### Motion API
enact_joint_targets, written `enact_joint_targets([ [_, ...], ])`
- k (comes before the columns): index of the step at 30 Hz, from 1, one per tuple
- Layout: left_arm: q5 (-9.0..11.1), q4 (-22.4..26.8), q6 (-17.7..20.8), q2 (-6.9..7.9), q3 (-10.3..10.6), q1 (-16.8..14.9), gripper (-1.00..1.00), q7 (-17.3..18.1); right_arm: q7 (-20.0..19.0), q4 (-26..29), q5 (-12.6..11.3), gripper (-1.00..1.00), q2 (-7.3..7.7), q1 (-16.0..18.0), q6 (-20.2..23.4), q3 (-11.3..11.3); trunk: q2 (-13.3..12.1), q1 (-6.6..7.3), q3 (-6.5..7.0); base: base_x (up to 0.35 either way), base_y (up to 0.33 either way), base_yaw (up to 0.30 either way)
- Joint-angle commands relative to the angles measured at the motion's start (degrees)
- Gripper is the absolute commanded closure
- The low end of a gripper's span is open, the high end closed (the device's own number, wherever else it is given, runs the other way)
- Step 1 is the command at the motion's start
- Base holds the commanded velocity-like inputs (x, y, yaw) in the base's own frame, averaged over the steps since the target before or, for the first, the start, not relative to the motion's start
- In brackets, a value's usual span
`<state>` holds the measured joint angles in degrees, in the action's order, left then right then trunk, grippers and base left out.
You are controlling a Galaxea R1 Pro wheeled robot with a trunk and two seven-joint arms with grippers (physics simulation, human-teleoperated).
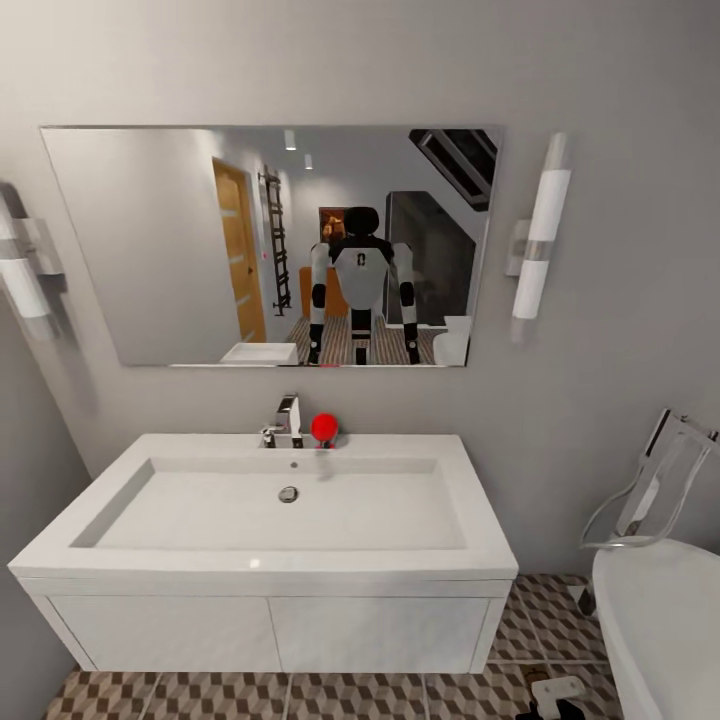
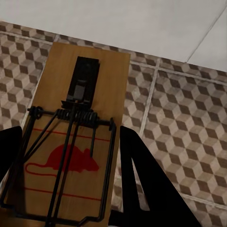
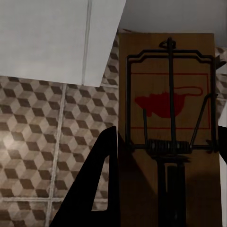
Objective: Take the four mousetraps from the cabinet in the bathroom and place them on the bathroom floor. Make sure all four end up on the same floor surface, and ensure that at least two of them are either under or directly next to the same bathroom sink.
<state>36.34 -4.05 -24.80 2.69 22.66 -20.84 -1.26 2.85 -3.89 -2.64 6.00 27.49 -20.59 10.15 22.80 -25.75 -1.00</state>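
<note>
While facing the empty sink [image 1: 120, 555], my left gripper [image 2: 71, 189] and right gripper [image 3: 165, 179] each seemingly clamp a mousetrap [image 2: 80, 94] [image 3: 165, 71] above the tiled floor [image 2: 184, 123].

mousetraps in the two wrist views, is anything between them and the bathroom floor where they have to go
Nothing visible is. In the left wrist view the mousetrap sits between the left gripper's fingers over bare patterned floor tiles. In the right wrist view the other mousetrap is likewise over bare tiles, beside the white sink cabinet.
</note>
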Motion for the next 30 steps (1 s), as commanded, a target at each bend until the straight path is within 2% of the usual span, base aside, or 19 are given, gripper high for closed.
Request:
enact_joint_targets([
  [1,-0.22,-0.17,-0.24,-0.04,0.37,-0.08,1.0,-0.33,0.05,-0.24,-0.35,1.0,-0.02,0.1,-0.37,0.49,0.11,-0.04,-0.11,0.0,0.023,0.0],
  [30,-0.3,-0.16,-0.15,-0.02,0.37,-0.08,1.0,-0.41,0.1,-0.24,-0.35,1.0,-0.02,0.1,-0.41,0.49,0.11,-0.04,-0.11,0.0,0.026,0.0],
])
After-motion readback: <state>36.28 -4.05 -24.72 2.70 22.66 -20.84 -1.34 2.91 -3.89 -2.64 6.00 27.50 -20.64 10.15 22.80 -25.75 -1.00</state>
